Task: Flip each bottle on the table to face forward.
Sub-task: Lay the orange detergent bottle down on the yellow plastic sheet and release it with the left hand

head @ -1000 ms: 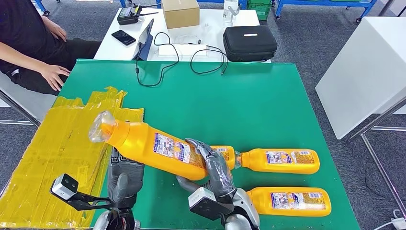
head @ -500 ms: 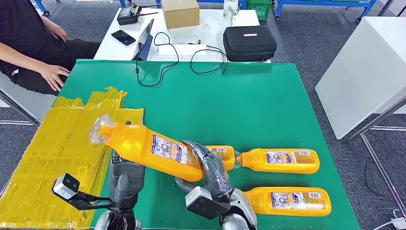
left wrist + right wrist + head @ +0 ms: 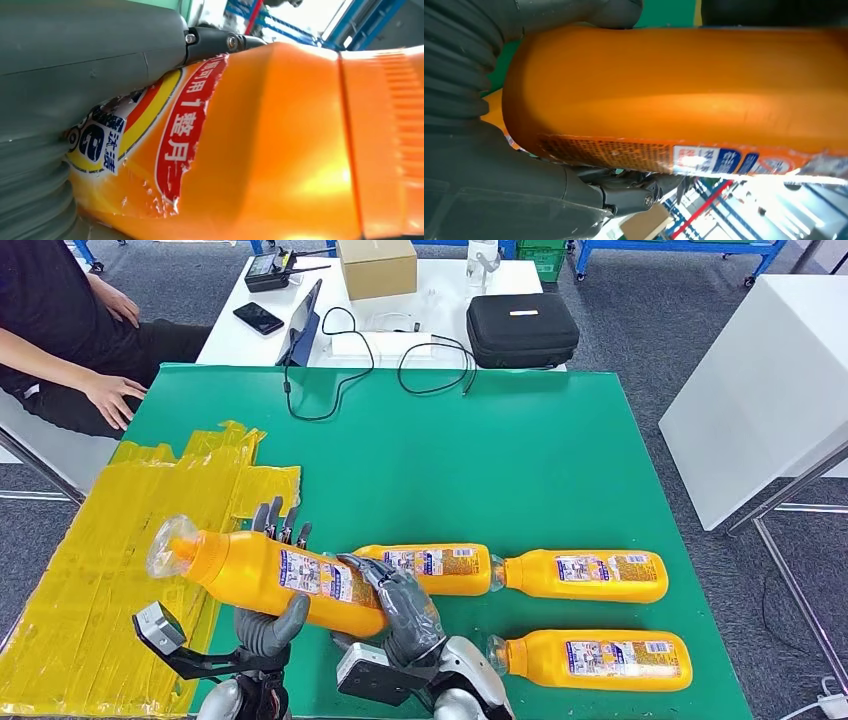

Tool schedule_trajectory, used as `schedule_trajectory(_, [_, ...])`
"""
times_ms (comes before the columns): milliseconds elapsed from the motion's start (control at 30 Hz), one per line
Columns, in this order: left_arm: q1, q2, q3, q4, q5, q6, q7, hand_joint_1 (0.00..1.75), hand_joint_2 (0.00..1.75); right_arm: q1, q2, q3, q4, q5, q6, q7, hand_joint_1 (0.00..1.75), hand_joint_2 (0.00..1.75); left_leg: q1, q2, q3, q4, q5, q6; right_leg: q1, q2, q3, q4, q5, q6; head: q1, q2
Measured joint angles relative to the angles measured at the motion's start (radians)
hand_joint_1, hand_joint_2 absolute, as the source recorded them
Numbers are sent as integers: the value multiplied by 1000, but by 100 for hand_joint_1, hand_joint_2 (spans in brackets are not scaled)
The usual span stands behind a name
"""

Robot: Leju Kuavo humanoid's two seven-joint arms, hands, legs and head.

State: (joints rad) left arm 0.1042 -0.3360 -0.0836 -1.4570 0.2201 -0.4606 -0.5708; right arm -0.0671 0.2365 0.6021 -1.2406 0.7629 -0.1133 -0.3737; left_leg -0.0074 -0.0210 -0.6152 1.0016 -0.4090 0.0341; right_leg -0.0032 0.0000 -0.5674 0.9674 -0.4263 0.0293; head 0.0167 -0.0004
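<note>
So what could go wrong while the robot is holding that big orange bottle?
The held bottle is lifted by the right hand alone; if that hand slips, it could drop. Its base hangs close above the lying bottle, so lowering it might knock that one out of line.

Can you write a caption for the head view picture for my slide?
The robot's right hand holds one orange bottle above the green table.

Large orange plastic bottle with clear cap: held off table, lying near-horizontal, cap pointing left, white back label up. Three more orange plastic bottles lying flat on green table, caps left, back labels up: one mid, one to its right, one nearer front edge.
</note>
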Motion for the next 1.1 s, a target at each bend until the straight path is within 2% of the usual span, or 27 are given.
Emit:
schedule_trajectory(267, [27,11,6,-1,-60,40,-17,2,175,-44,5,57,98,-21,0,7,175,175,0,0,0,0,0,0,0,0,-1,0,0,0,0,0])
schedule_trajectory(400, [34,14,7,-2,-68,55,-29,175,175,-66,8,71,148,-51,0,-11,175,175,0,0,0,0,0,0,0,0,-1,0,0,0,0,0])
schedule_trajectory(1100, [54,22,8,-11,-29,37,-43,175,175,-90,17,91,207,-62,2,-31,175,175,0,1,0,0,0,0,0,0,-1,0,0,0,0,0])
